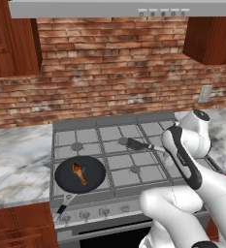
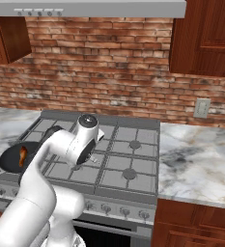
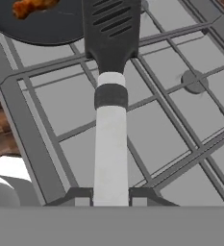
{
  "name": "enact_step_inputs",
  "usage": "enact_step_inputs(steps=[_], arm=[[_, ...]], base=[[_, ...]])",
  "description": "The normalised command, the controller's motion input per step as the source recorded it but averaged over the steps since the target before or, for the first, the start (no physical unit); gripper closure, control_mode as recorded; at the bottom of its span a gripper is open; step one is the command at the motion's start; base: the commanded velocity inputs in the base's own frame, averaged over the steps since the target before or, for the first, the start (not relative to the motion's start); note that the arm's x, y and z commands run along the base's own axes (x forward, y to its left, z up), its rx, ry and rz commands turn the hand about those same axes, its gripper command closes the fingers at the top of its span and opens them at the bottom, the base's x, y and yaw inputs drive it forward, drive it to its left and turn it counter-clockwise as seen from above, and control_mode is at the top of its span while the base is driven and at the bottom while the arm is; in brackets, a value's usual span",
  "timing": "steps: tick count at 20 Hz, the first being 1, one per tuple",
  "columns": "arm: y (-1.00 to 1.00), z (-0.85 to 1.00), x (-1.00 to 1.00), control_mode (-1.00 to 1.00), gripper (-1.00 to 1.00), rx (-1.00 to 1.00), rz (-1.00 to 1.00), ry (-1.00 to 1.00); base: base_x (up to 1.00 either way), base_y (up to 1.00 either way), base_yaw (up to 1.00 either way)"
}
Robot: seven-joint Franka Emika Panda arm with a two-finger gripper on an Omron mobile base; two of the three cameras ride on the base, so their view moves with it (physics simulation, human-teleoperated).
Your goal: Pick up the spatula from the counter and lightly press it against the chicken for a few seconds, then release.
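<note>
Gripper pinches the white handle of the spatula, with the slotted black blade held above the stove, just short of the frying pan that holds the chicken. This looks like the carry step. Next, the blade needs to reach over the pan and come down gently onto the chicken.

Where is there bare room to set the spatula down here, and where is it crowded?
Bare: the right-hand counter beside the stove and the left-hand counter. The stove's right burners are free too. Crowded: the front-left burner, taken by the pan with the chicken, and mid-stove, where the gripper holds the spatula.
</note>
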Motion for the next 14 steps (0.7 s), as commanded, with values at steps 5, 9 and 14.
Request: enact_step_inputs(steps=[5, 9, 14], arm=[[0.33, 0.00, 0.00, -1.00, 1.00, -0.07, 0.11, 0.00], [0.27, 0.00, 0.00, -1.00, 1.00, -0.05, 0.10, 0.00], [0.21, 0.00, 0.00, -1.00, 1.00, 0.00, 0.11, 0.00]], base=[[0.00, 0.00, 0.00], [0.00, 0.00, 0.00], [0.00, 0.00, 0.00]])
